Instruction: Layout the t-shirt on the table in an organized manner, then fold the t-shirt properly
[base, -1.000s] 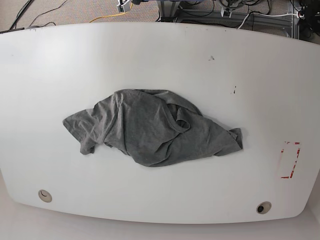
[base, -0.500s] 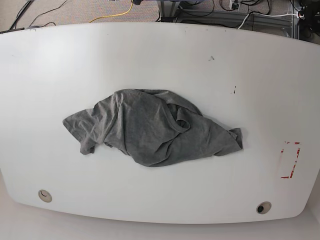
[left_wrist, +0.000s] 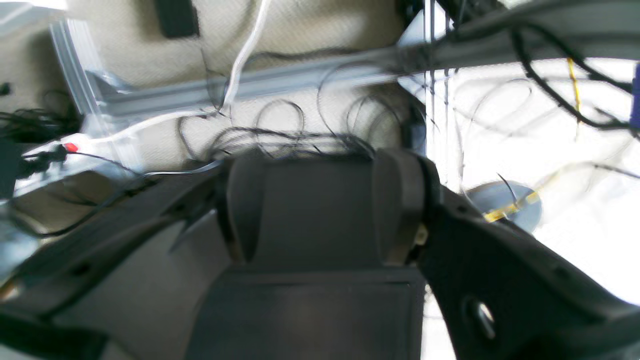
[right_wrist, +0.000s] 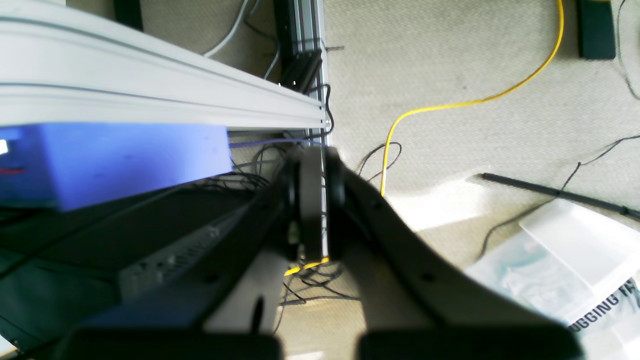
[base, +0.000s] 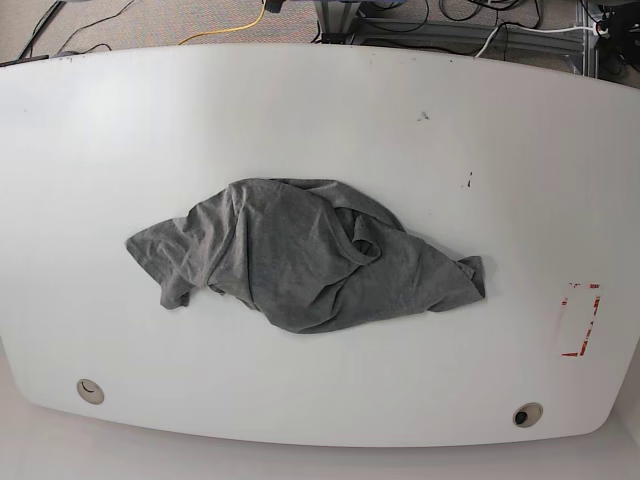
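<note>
Crumpled, soft grey t-shirt (base: 300, 260)

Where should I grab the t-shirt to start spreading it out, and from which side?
I'd pinch the small folded-up tip of the t-shirt at the base view's right end, coming from that side. It narrows there and stands apart from the bunched middle, so a gripper could probably catch it without dragging other folds. Which part of the shirt it is, I can't tell.
</note>
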